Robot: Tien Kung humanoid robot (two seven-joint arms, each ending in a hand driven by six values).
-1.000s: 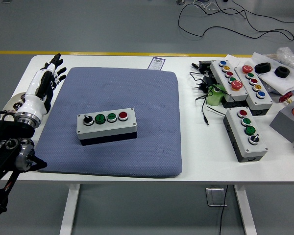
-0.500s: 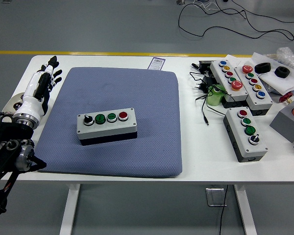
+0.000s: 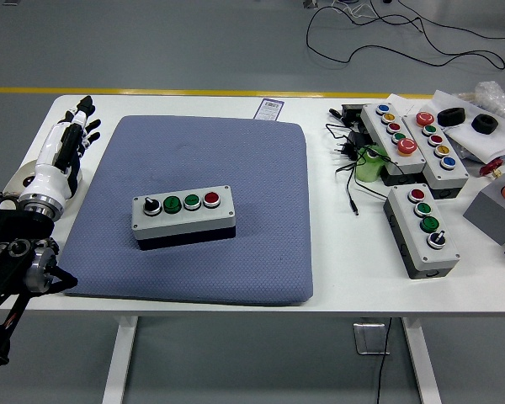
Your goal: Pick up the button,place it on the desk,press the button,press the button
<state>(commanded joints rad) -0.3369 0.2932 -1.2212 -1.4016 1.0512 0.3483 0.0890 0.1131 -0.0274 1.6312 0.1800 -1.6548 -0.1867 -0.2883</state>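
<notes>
A grey button box (image 3: 184, 216) lies on the blue-grey mat (image 3: 194, 151). It carries a black knob, two green buttons and a red button in a row. My left hand (image 3: 71, 135) is white with black fingertips. It hovers over the table's left edge, left of the mat, fingers stretched out and holding nothing. It is well apart from the box. The right hand is not in view.
Three more button boxes (image 3: 421, 229) (image 3: 392, 139) (image 3: 440, 150) and black cables (image 3: 349, 160) lie on the white table (image 3: 345, 261) right of the mat. A grey block (image 3: 493, 210), black rings and a plastic bag sit at the far right.
My left hand has drawn back to the left and slightly down the picture, off the mat's left edge. The button box has not moved.
</notes>
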